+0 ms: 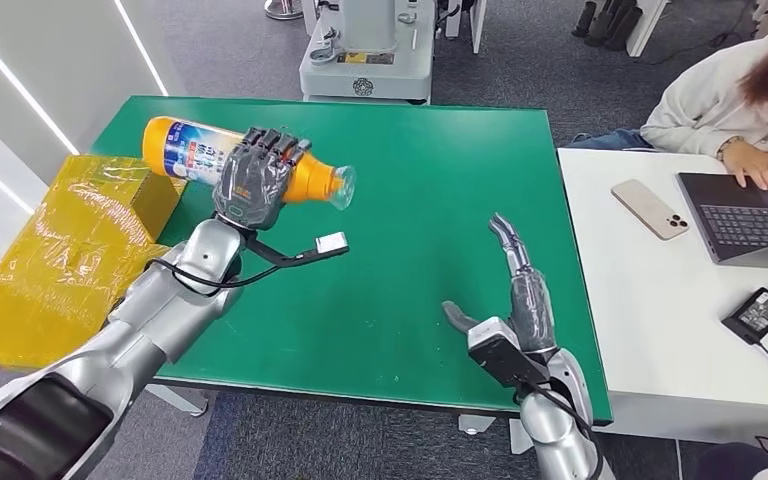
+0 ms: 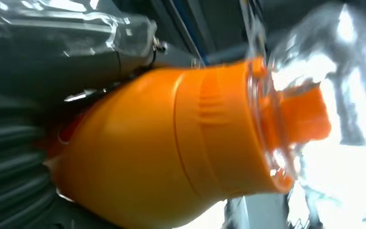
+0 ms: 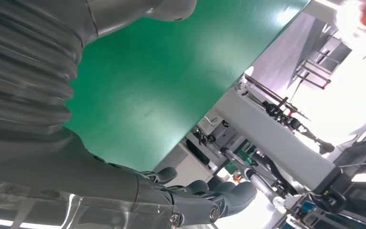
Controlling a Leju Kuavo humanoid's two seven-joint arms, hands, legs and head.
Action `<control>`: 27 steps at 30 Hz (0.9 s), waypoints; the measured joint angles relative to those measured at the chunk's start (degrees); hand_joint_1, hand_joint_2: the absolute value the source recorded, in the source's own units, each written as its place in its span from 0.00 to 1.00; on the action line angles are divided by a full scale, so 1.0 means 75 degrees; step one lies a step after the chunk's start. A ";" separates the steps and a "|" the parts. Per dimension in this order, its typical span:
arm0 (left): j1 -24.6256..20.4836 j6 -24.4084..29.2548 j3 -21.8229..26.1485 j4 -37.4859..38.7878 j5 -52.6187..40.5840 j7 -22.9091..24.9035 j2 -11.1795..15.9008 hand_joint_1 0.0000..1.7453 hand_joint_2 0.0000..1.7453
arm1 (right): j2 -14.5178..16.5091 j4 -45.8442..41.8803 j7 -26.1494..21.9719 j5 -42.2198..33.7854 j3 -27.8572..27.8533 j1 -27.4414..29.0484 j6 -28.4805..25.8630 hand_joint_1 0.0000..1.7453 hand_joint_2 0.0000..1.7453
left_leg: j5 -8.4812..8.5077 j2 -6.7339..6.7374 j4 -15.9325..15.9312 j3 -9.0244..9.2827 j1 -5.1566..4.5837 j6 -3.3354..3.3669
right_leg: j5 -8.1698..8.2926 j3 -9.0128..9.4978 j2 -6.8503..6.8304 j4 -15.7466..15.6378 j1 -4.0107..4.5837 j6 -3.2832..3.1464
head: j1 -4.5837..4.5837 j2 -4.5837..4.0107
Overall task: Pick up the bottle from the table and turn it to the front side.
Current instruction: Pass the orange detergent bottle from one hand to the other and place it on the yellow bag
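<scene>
We've got the left hand wrapped round the bottle, fingers curled over the top of its body near the orange shoulder, lifted off the green table at the far left corner. Bottle lies roughly horizontal: base pointing out to the left, clear cap and orange nozzle pointing toward table centre and slightly down. Its blue-white label faces up-ish toward our head cam. In the left wrist view the orange shoulder sits right against the hand, nozzle pointing away from the wrist.

So the long axis runs left-right across the left palm; any turn to show the front will, we judge, be a roll about that axis, w/ the wrist doing the work. Left forearm reaches in from lower left, wrist bent.

Right hand holds nothing, fingers straight and apart, held well up over the table's near right edge, well apart from the bottle. A yellow wrapped box sits on the table's left side.
</scene>
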 joint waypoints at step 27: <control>0.0192 -0.1300 -0.0931 0.2791 0.1126 -0.1369 0.1155 1.00 1.00 | -0.0384 -0.0367 -0.0498 -0.0467 -0.0393 0.1185 -0.0788 0.00 1.00 | 0.0003 -0.0001 -0.0008 -0.0012 0.0003 -0.0008 | 0.0001 -0.0012 0.0000 0.0001 0.0002 -0.0004 | -0.0001 0.0000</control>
